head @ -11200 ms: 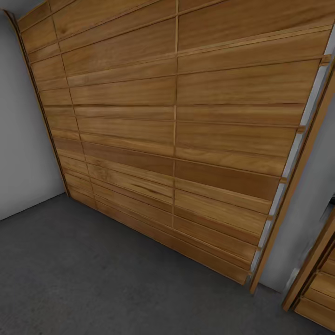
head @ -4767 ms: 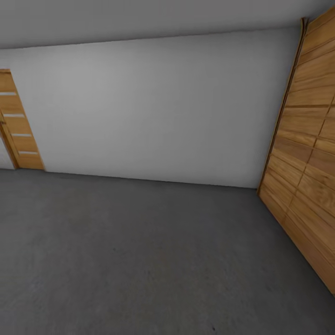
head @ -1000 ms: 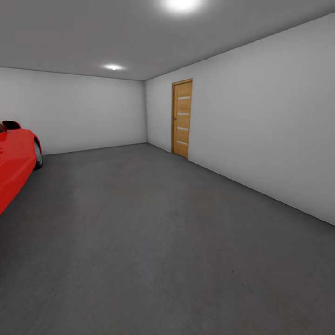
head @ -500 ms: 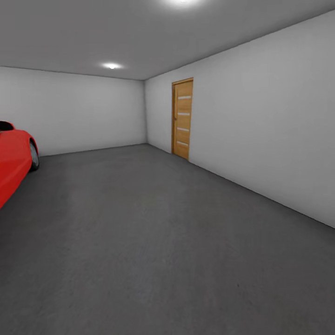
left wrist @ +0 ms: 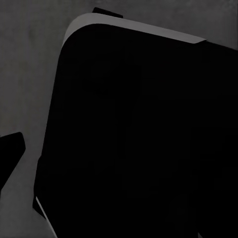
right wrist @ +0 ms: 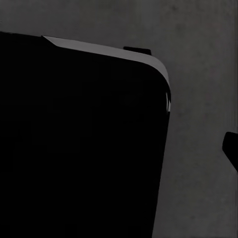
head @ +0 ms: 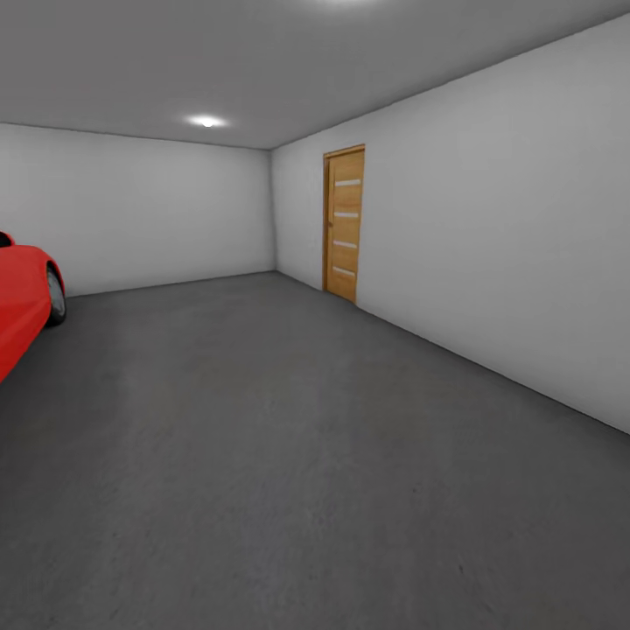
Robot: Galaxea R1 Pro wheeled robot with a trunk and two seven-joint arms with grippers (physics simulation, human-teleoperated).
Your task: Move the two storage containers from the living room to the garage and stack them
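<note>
I am in the garage, looking along its dark grey concrete floor point(head: 289, 437) toward the far white wall. The two storage containers are out of view. In the left wrist view a black part of my own body point(left wrist: 139, 139) hangs over the floor point(left wrist: 29, 74), and a dark sliver point(left wrist: 10, 153) pokes in at the picture's edge. The right wrist view has the same black body point(right wrist: 79, 144) over the floor point(right wrist: 203, 74), with a dark sliver point(right wrist: 231, 148) at its edge. Neither sliver lets me judge how the jaws stand.
A red car point(head: 22, 302) stands at the left, cut off by the picture's edge. A wood door with pale slots point(head: 345, 223) is set in the long white wall point(head: 525, 245) on the right. Open floor stretches ahead between car and wall.
The camera has swung from the wood-slat door, past a bare wall, to face down the garage. In the last second the car has slid slightly toward the picture's left edge.
</note>
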